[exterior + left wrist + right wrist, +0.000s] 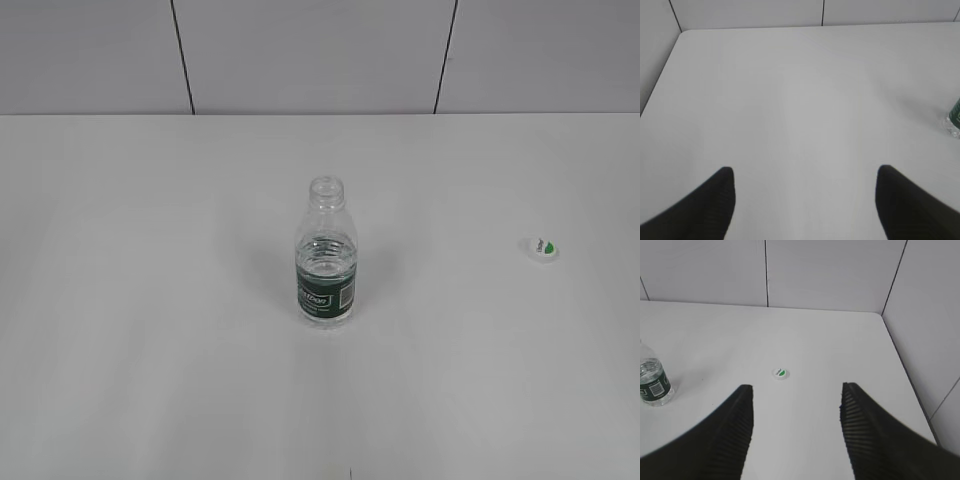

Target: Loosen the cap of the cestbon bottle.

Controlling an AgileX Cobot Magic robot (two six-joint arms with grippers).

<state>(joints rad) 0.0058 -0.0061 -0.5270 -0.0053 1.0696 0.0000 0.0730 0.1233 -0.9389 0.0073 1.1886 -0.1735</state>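
Observation:
The cestbon bottle (326,258) stands upright in the middle of the white table with its neck open and no cap on it. It also shows at the left of the right wrist view (653,380) and at the right edge of the left wrist view (955,120). The white cap (541,248) with its green mark lies flat on the table to the right of the bottle, apart from it. In the right wrist view the cap (781,373) lies just beyond my open, empty right gripper (796,390). My left gripper (804,172) is open and empty over bare table. Neither gripper shows in the exterior view.
The white table (150,330) ends at a grey panelled wall (320,50) at the back. Its right edge and corner show in the right wrist view (890,340); its left edge shows in the left wrist view (665,75).

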